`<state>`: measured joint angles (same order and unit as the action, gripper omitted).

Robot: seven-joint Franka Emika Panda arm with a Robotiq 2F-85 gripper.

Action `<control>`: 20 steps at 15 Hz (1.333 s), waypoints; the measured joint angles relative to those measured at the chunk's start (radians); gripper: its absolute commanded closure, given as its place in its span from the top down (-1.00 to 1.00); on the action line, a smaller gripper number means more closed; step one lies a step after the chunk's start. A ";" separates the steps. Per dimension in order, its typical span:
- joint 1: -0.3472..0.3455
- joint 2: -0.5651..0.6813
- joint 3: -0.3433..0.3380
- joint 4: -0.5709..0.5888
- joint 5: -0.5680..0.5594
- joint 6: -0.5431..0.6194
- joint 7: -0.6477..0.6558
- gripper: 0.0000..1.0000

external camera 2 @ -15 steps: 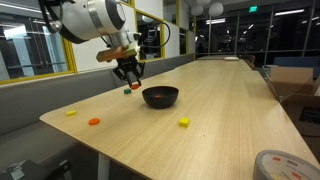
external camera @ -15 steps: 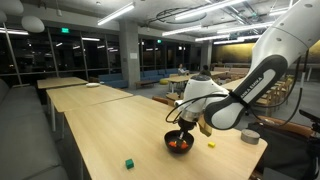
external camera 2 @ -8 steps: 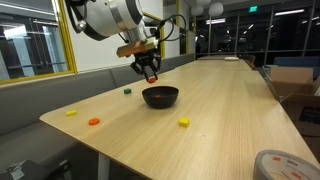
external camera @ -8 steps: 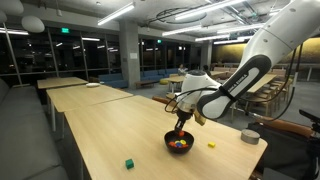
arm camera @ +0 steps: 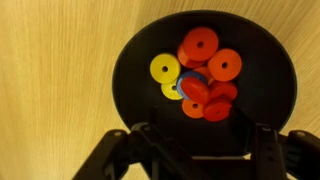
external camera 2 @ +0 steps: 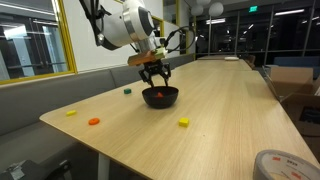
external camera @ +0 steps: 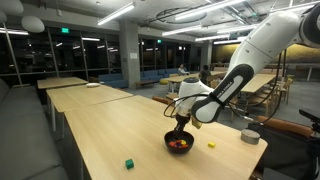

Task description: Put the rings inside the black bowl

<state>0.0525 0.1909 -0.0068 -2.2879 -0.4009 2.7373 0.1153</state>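
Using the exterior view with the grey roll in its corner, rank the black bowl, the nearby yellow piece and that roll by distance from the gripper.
1. black bowl, directly under the gripper.
2. yellow piece, on the table, toward the camera.
3. grey roll, at the picture's bottom right corner.

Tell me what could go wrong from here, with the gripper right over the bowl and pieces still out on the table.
1. The gripper hangs low over the black bowl; a sideways move before lifting might clip the rim and shove it.
2. The orange ring and yellow piece lie flat near the edge of the table; a missed pinch could push them off.
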 measured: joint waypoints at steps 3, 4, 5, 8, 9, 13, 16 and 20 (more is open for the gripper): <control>0.016 -0.001 0.004 0.000 0.001 -0.003 0.000 1.00; 0.022 -0.007 0.010 -0.003 0.010 -0.012 0.000 1.00; 0.028 -0.015 0.022 -0.008 0.037 -0.029 -0.009 1.00; 0.035 -0.056 0.082 -0.045 0.167 -0.099 -0.086 1.00; 0.038 -0.073 0.105 -0.062 0.217 -0.127 -0.125 1.00; 0.065 -0.140 0.168 -0.135 0.350 -0.222 -0.237 1.00; 0.094 -0.181 0.192 -0.193 0.374 -0.258 -0.248 1.00; 0.131 -0.209 0.210 -0.266 0.387 -0.262 -0.247 1.00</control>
<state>0.1835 -0.0178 0.2032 -2.5540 -0.0136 2.4755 -0.1314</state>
